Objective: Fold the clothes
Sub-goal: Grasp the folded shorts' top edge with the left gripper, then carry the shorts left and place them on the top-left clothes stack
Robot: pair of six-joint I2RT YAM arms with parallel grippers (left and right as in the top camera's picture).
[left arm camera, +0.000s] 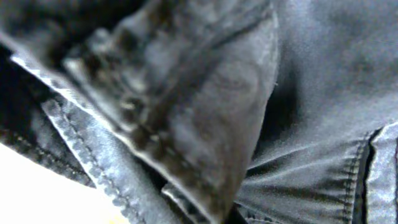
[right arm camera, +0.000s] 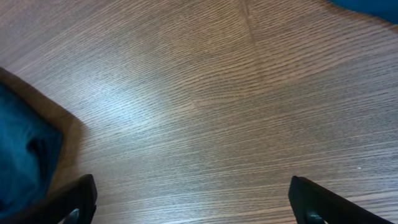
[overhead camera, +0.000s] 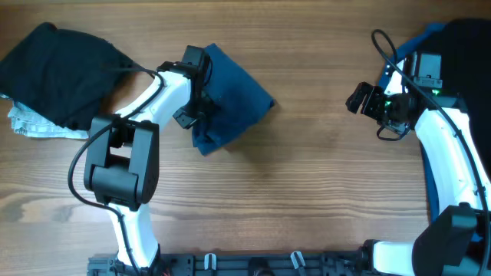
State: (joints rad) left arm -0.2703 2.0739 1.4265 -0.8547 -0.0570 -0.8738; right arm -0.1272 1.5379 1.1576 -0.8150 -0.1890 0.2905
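**Navy piece pinched at left edge: soft, limp, grip the hems**

Far left of the navy garment (overhead camera: 234, 103) is a black garment (overhead camera: 57, 69) in a heap, w/ a pale grey-white piece (overhead camera: 27, 123) poking out under its lower-left side. Both lie well apart from the navy one, w/ no pincer on them.

Left pincer (overhead camera: 201, 96) sits at the navy garment's left edge. Its jaws are closed right down, apparently w/ a pinch of cloth betw. them. Its wrist view is all bunched navy fabric, w/ stitched seams and a thick hem close to the lens. The fingers themselves aren't visible there.

Navy garment lies crumpled on the worktop (overhead camera: 307, 192), roughly diamond-shaped from above, w/ layers doubled over at its lower-left corner.

Handling (my judgement):
- Light, soft and fully limp, so it won't hold a shape.
- It'll drape and drag from whatever point gets lifted, and a one-point pull prob. bunches it more.
- The seamed hem is thicker and less slippy than the flat panel, so it's the best hold. Take edges or corners, not mid-panel.
- Two holds along one edge should let it hang flat.
- Not fragile.

Right of the navy garment, the right pincer (overhead camera: 360, 100) hovers over bare wood, well apart from it, jaws wide w/ nothing in them. Further right are a royal blue cloth (overhead camera: 430, 34) and another black piece (overhead camera: 472, 46), partly behind the right arm.
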